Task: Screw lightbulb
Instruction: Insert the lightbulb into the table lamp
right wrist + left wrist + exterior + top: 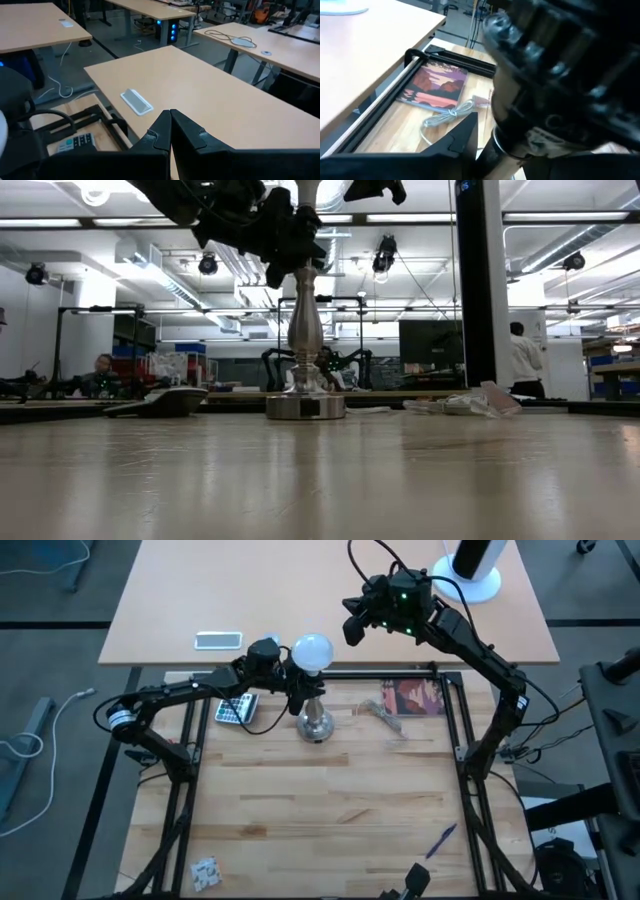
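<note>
From my left wrist camera, a blurred dark mass, close to the lens, fills most of the right side; I cannot tell which part of the rig it is. One dark finger of the left gripper juts up as a pointed wedge from the lower edge. Beyond it, a book with a red and orange sunset cover lies flat on the wooden tabletop, just inside a black metal frame rail. A grey cable loops beside the book's near corner. Past the rail sits a pale, lighter desk surface.
</note>
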